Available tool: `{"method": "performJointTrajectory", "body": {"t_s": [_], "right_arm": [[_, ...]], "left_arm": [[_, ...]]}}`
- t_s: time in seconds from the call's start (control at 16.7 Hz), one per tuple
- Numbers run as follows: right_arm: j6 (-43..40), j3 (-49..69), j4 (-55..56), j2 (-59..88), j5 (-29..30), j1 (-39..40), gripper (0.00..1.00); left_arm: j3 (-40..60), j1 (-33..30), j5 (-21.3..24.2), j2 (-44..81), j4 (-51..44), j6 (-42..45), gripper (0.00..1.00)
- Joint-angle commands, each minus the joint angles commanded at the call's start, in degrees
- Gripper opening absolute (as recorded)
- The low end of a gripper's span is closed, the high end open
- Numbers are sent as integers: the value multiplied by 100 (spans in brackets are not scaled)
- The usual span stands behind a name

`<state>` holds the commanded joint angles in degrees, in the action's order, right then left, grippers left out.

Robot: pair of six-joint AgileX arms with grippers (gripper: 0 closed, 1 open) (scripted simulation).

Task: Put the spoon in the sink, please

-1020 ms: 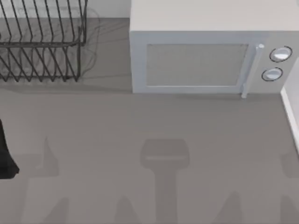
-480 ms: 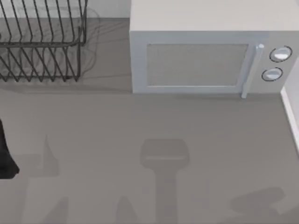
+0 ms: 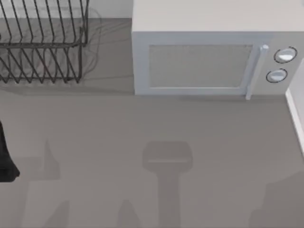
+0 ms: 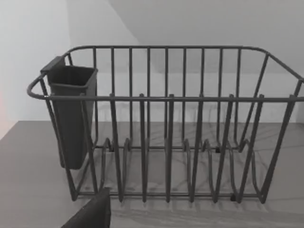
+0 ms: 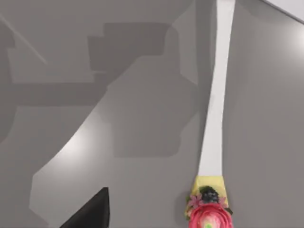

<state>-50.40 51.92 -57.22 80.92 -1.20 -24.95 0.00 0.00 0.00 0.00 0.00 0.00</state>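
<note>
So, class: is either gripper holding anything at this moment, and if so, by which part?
Neither is holding anything. The right wrist view shows a flower-decorated item on the counter, with no fingers around it; the left wrist view faces the dish rack.

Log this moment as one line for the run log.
stage: approach | spoon: lying on counter, not held | dish rack: by left wrist | microwave: door shut

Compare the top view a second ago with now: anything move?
Only a shadow on the counter at the top view's lower right: it shifted toward the right edge and now spreads over that corner, so something above the table on the right side is moving. Nothing was taken hold of or let go. The dish rack, the microwave and the dark shape at the left edge stayed put.
</note>
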Motion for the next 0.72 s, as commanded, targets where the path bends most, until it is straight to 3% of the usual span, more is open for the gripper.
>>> {"method": "performJointTrajectory", "body": {"t_s": [0.42,0.72], "right_arm": [[-31,-19,53,105,0,3,100],[12,-604,1272,703,0,21,100]], "left_arm": [[0,0,0,0,0,0,100],[0,0,0,0,0,0,100]]}}
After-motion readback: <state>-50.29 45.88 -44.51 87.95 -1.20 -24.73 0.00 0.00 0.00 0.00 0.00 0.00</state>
